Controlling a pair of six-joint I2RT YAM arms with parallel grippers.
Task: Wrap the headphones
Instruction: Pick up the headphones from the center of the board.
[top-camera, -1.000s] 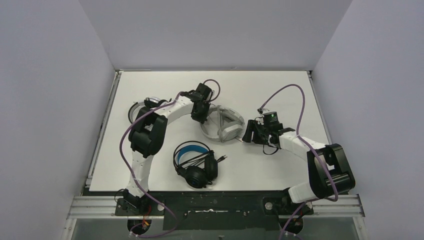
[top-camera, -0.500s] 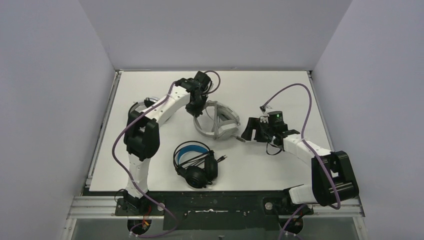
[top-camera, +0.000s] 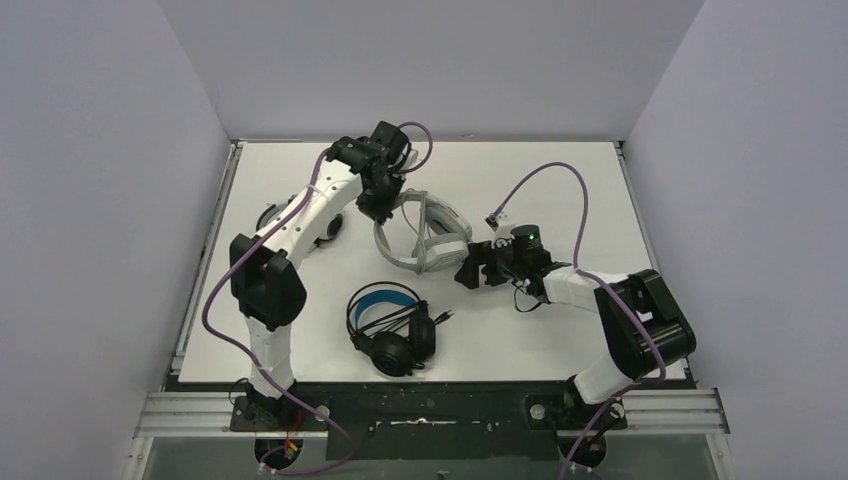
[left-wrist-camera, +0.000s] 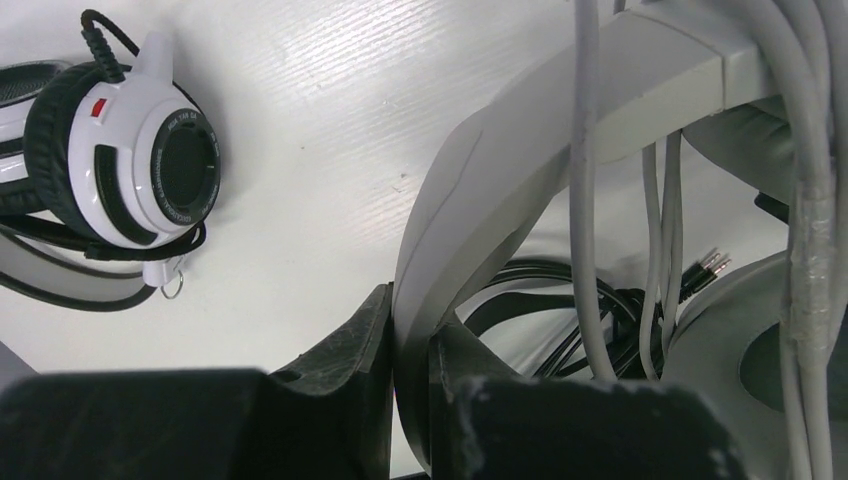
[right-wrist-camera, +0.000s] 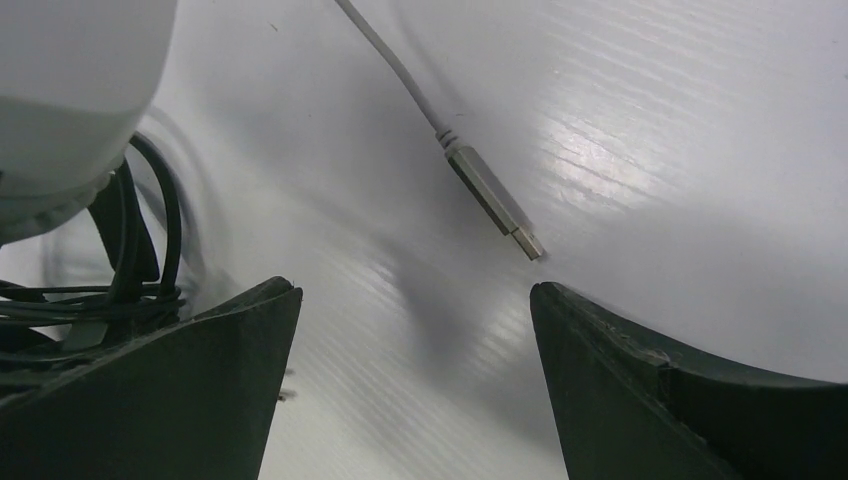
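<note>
White headset (top-camera: 268, 214) largely behind the left arm (top-camera: 312, 205)

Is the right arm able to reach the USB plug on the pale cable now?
Probably yes: the USB plug lies bare on the table, just ahead of the right arm's open fingers, with nothing between.

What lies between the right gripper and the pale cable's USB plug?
Only bare table separates the right gripper from the USB plug, in the right wrist view.
</note>
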